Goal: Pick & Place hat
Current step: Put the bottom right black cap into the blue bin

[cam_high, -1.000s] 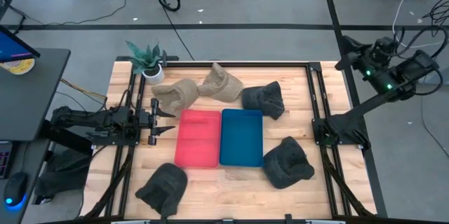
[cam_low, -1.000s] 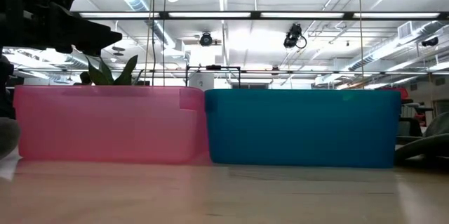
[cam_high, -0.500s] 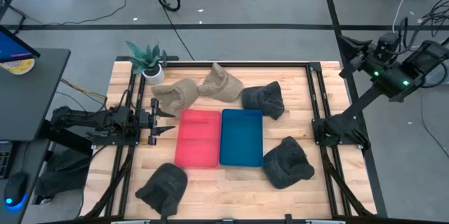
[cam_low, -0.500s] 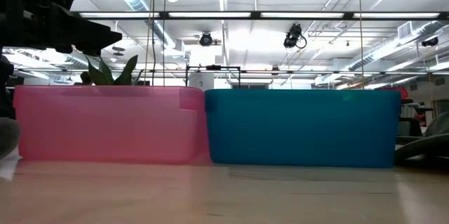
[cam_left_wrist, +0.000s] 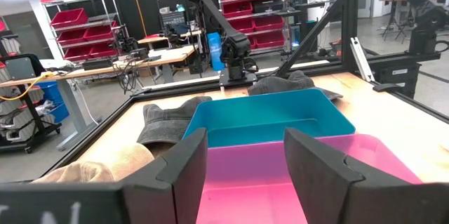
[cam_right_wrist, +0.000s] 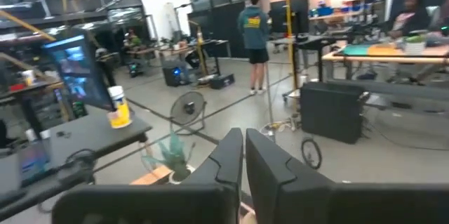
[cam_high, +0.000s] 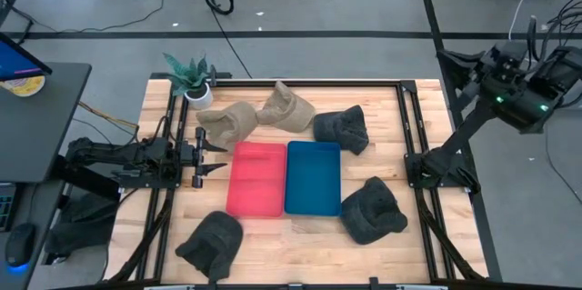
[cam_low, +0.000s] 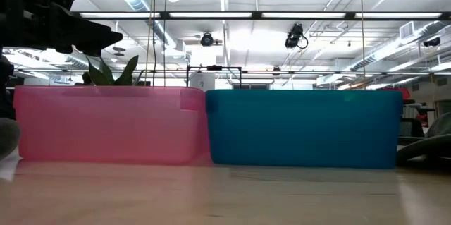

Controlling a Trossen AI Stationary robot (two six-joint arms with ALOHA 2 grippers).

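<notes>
Five hats lie on the wooden table in the high view: two tan ones (cam_high: 227, 119) (cam_high: 286, 108) near the far edge, and three dark grey ones (cam_high: 343, 128) (cam_high: 371, 210) (cam_high: 212, 240). My left gripper (cam_high: 216, 158) is open and hovers just left of the pink bin (cam_high: 255, 178), touching nothing. In its wrist view, the left gripper (cam_left_wrist: 245, 175) faces the pink bin (cam_left_wrist: 351, 175) and the blue bin (cam_left_wrist: 270, 119). My right gripper (cam_high: 452, 61) is raised beyond the table's far right corner. Seen in its wrist view, the right gripper (cam_right_wrist: 243, 164) is shut and empty.
The blue bin (cam_high: 313, 177) stands right beside the pink bin at mid-table. A potted plant (cam_high: 189, 76) sits at the far left corner. Black frame rails (cam_high: 409, 126) run along both sides. The right wrist view looks into the room, where people (cam_right_wrist: 254, 31) stand far off.
My right arm has swung its wrist toward the table's right, farther outside the frame rail. Its gripper stays shut. The hats, the bins and my left arm have not moved.
</notes>
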